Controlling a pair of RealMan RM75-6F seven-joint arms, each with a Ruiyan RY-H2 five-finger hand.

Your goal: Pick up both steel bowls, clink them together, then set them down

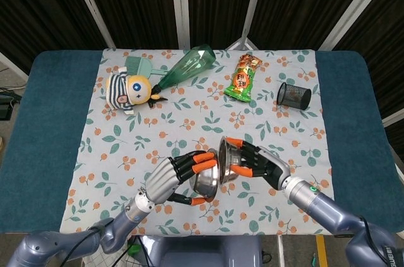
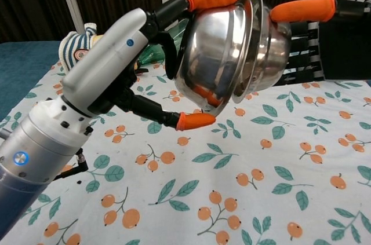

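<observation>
My left hand [image 2: 110,65] grips the left steel bowl [image 2: 211,62], fingers wrapped over its rim; my right hand [image 1: 262,163] clasps the right steel bowl [image 2: 269,48]. Both bowls are held above the floral cloth [image 1: 126,147], rims touching, right bowl at 3 o'clock of the left.

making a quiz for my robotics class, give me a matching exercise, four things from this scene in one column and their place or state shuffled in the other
Things:
1. steel bowls
2. green bottle
3. mesh pen cup
4. snack packet

Places or states:
A. on its side near the cloth's right edge
B. held rim to rim above the table by the left hand and right hand
C. flat on the cloth between bottle and cup
D. on its side, neck toward the striped doll

Pairs: 1-B, 2-D, 3-A, 4-C
</observation>
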